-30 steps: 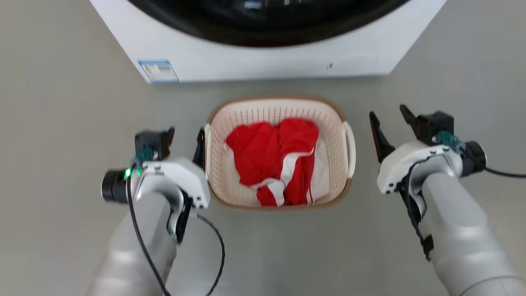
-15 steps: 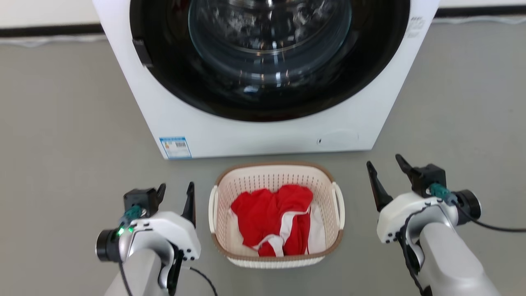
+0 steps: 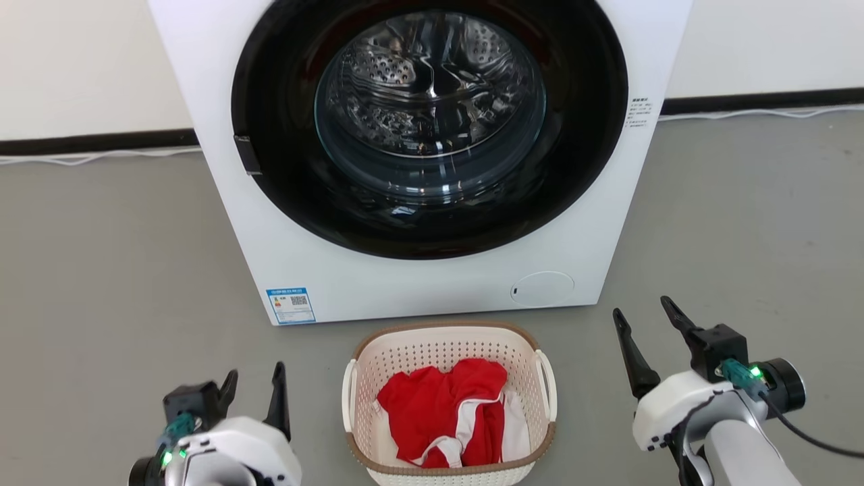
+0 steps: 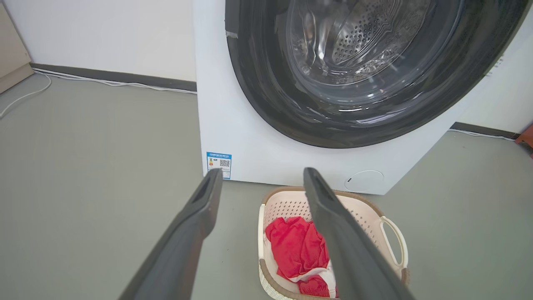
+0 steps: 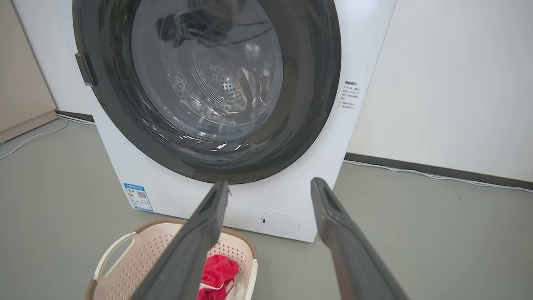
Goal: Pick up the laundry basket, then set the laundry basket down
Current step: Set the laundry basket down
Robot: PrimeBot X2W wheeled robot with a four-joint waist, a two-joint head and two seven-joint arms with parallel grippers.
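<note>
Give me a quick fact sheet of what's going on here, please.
Setting: grey floor before a white washing machine
Basket: laundry basket on the floor, in front of the machine
Contents: red and white clothes
Left gripper: open, left of basket, apart from it
Right gripper: open, right of basket, apart from it
Task state: basket not held

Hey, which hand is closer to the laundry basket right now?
Left, by a little. The left hand is open off the left side of the laundry basket; the right hand is open off its right side, with a wider gap.
</note>
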